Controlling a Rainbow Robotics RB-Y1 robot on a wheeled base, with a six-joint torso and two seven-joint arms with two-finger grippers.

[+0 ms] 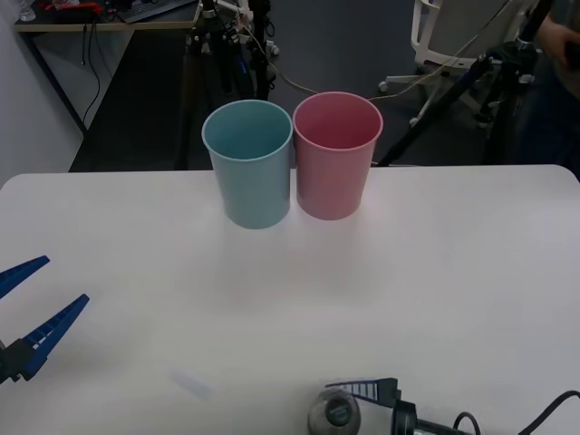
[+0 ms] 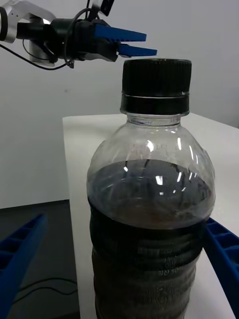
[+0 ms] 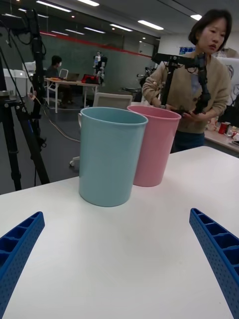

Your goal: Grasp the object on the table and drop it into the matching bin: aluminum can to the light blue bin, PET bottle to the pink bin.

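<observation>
The PET bottle (image 2: 149,219), clear with dark brown contents and a dark grey cap (image 1: 334,412), stands upright at the table's (image 1: 453,272) near edge. My right gripper (image 2: 124,219) is open around it, one blue finger (image 1: 367,391) beside its body; the bottle's left side is clearly apart from its finger. The light blue bin (image 1: 249,172) and the pink bin (image 1: 333,168) stand side by side at the far middle, the pink one on the right. My left gripper (image 1: 65,281) is open over the near left of the table, facing the bins (image 3: 107,159).
Black tripods (image 1: 213,54) and a white chair (image 1: 453,36) stand on the floor behind the table's far edge. A black cable (image 1: 553,408) runs by my right wrist. White tabletop stretches between the bottle and the bins.
</observation>
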